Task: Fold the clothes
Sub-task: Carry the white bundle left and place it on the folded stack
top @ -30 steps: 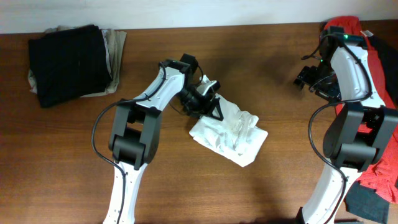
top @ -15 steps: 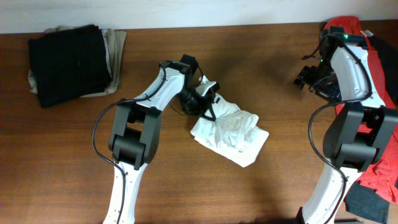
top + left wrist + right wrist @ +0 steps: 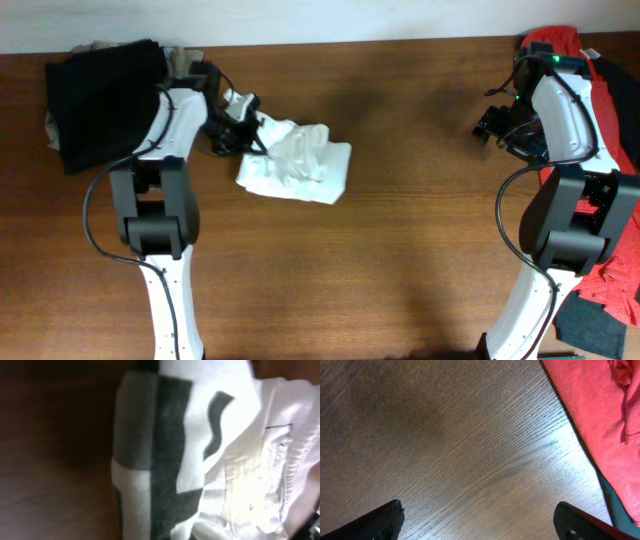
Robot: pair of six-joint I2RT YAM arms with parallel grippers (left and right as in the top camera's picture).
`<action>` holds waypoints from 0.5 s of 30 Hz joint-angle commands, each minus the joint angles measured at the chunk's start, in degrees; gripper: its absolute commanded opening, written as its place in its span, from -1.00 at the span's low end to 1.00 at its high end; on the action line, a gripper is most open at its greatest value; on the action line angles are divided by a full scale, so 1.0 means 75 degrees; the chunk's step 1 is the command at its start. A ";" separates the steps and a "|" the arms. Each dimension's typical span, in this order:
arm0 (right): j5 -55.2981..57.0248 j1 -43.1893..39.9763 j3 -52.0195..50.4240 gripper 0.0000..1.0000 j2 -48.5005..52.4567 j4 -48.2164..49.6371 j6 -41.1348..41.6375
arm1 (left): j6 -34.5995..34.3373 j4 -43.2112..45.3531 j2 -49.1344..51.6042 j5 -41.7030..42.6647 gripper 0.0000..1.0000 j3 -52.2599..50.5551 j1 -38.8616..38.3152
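Observation:
The white T-shirt (image 3: 297, 165) lies bunched up on the brown table, left of centre. My left gripper (image 3: 245, 130) is at the bundle's upper left edge and is shut on a fold of it. The left wrist view is filled by blurred white fabric (image 3: 240, 455) with a dark printed pattern, and the fingers themselves are hidden there. My right gripper (image 3: 497, 124) hangs open over bare wood at the far right, well away from the T-shirt. Its two dark fingertips (image 3: 387, 517) stand wide apart with nothing between them.
A black and khaki folded pile (image 3: 110, 95) sits at the back left corner, just beside the left arm. A red shirt (image 3: 560, 42) lies heaped along the right edge behind the right arm, and its red cloth (image 3: 600, 405) reaches into the right wrist view.
The left gripper closed on the white T-shirt and dragged it left and toward the back of the table, near the black pile. The right arm has not moved.

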 commanded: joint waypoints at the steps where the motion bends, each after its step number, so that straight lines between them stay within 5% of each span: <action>1: 0.0154 0.0003 -0.0029 0.97 -0.0099 0.0003 0.0070 | -0.0035 -0.0420 -0.0017 -0.1148 -0.99 0.1294 0.0207; 5: 0.0154 0.0003 -0.0029 0.97 -0.0099 0.0006 0.0067 | -0.0038 -0.0854 -0.0017 -0.2168 -0.99 0.2436 0.0373; 15: 0.0154 0.0003 -0.0029 0.98 -0.0099 0.0003 0.0067 | -0.0035 -0.0554 -0.0017 -0.2658 -0.99 0.3704 0.1396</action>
